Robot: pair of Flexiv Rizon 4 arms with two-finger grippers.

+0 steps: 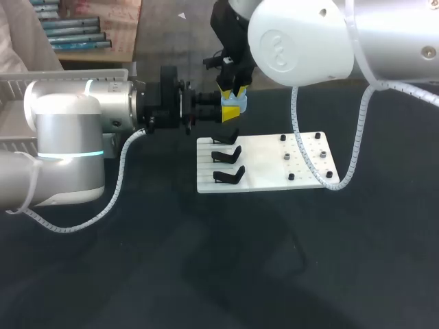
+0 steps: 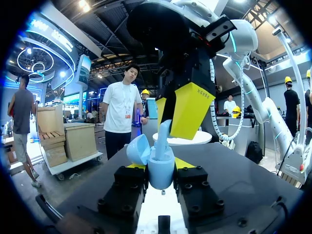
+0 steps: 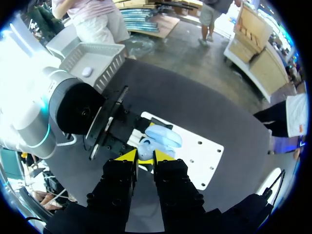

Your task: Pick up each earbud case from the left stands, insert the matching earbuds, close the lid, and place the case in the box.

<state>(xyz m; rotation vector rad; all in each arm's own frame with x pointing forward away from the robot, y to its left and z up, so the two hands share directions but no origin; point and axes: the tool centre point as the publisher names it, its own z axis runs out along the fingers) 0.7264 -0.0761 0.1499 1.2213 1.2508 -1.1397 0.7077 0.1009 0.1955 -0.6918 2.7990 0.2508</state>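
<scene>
A light blue earbud case with its lid swung open is held up above the table, my left gripper shut on its body from both sides. In the head view the case hangs just behind the white stand board. My right gripper comes down onto it from above, its yellow fingers pinching a light blue earbud whose lower end sits in the open case. From the right wrist, the earbud shows between that gripper's tips.
Three black stands on the board's left part hold nothing; small black pegs dot its right part. A white basket at the table's far left holds one pale case. Dark table surface lies in front of the board.
</scene>
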